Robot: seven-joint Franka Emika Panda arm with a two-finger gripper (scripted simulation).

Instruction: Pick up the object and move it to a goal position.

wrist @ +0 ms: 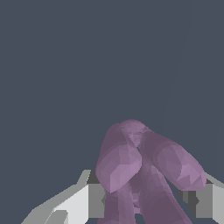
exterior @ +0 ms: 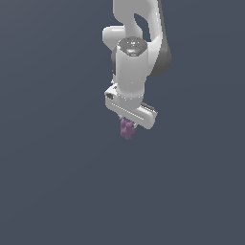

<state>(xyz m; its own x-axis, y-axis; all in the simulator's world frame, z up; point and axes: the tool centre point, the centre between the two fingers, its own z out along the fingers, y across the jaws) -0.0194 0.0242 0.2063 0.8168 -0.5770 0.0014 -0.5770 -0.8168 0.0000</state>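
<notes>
Object (wrist: 144,170): matte purple lumpy blobs, clamped in white gripper (exterior: 128,125).

White rounded arm (exterior: 131,62), grey-padded pincer (exterior: 128,125).

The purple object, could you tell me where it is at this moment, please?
In the exterior view the purple object hangs just below the white gripper, near the picture's centre; the wrist view shows it between the fingers.
</notes>
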